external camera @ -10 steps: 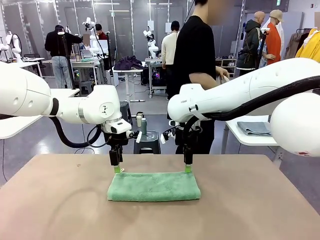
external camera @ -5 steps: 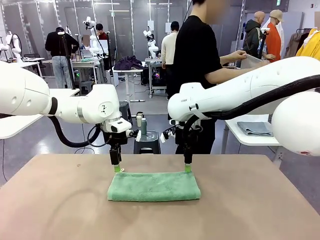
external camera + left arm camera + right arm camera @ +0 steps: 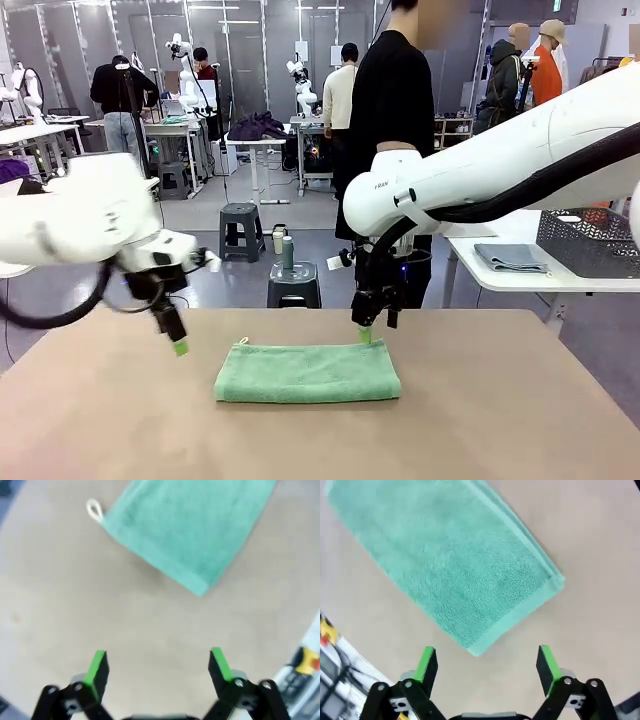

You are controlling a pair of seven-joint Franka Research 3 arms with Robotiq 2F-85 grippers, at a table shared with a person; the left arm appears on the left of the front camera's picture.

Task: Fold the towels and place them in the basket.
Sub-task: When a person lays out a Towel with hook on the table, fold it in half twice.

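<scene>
Fingers [image 3: 98, 667] on your left gripper [image 3: 157, 656] and right gripper [image 3: 486, 654] are hanging apart near the folded towel [image 3: 307, 372], so you are probably needing a grasp on the towel.

The towel [image 3: 307, 372] is fuzzy mint terry cloth with a flatter woven hem. The worktop [image 3: 500, 430] under it looks smooth, matt and tan. The right arm's shell [image 3: 480, 175] shines like glossy white plastic. The right end effector [image 3: 487, 667] is matt black, with smooth green pads [image 3: 546, 665].
</scene>
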